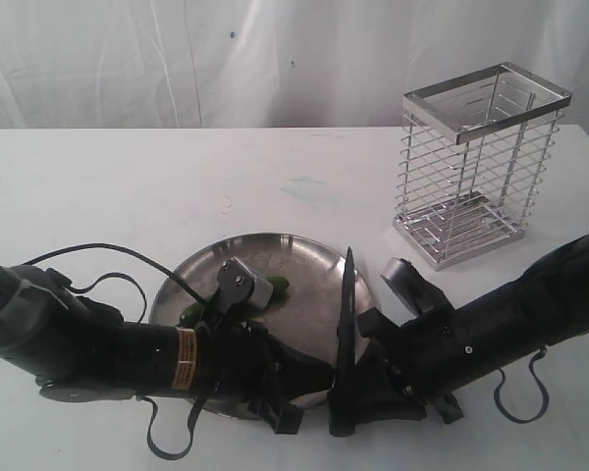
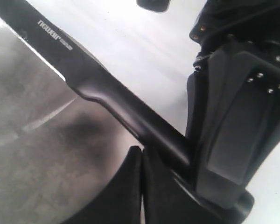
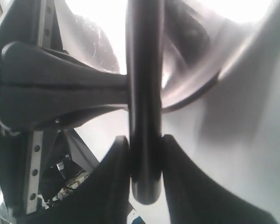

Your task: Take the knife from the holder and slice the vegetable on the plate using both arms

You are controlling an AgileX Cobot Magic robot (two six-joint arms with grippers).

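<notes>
The knife (image 1: 346, 329) is black all over, with small white lettering (image 2: 55, 33) on its blade; the plate (image 1: 309, 257) is dull brushed grey steel and the vegetable (image 1: 275, 287) glossy green. The holder (image 1: 476, 167) is shiny silver wire in a pattern of horizontal bars, and the table (image 1: 128, 186) is white with a faint bluish smudge (image 1: 304, 188). Both the left arm (image 1: 108, 348) and the right arm (image 1: 515, 309) are black, the left bearing a yellowish label (image 1: 186, 358).

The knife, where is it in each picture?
Exterior view: the knife stands low in the middle, tip up, by the right edge of the plate.
Left wrist view: the knife slants across the picture.
Right wrist view: its handle fills the middle, clamped in the right pincer.
Shared landmark: the steel plate behind it.
</notes>
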